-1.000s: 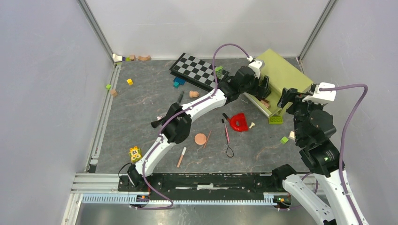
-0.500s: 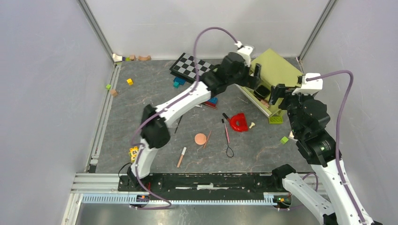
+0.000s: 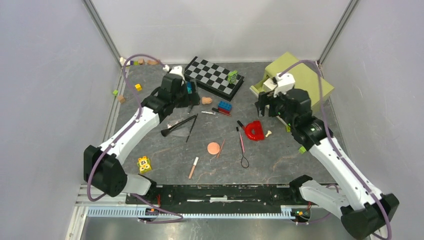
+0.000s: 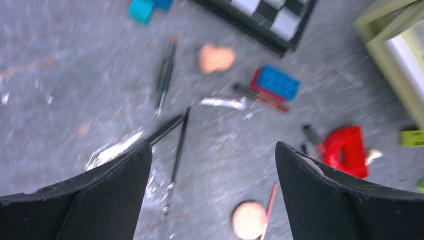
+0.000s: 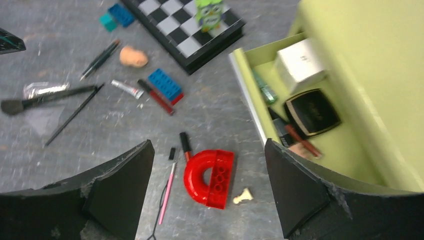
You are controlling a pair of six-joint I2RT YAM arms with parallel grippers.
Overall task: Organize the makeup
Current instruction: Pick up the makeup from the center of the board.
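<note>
The left arm has swung away from the olive-green drawer box (image 3: 305,80). The left gripper (image 3: 192,100) now hangs by the left end of the black-and-white checkerboard (image 3: 212,76), and the right gripper (image 3: 263,107) is just left of the open drawer. Each has its jaws wide apart and holds nothing.

Most of the makeup lies loose on the grey stone-look table (image 3: 280,155). The two long black-handled brushes (image 5: 50,97) lie near the left gripper with their handle ends close together. They are probably light and stiff but may roll, so a pinch across the middle of the handle seems best. The one round peach puff (image 3: 213,148) looks soft and flat, so its edge is the place to take it. One thin pink pencil (image 3: 241,141) and one wooden pencil (image 3: 193,167) lie near it. One dark square compact (image 5: 312,112) already sits in the drawer.
</note>
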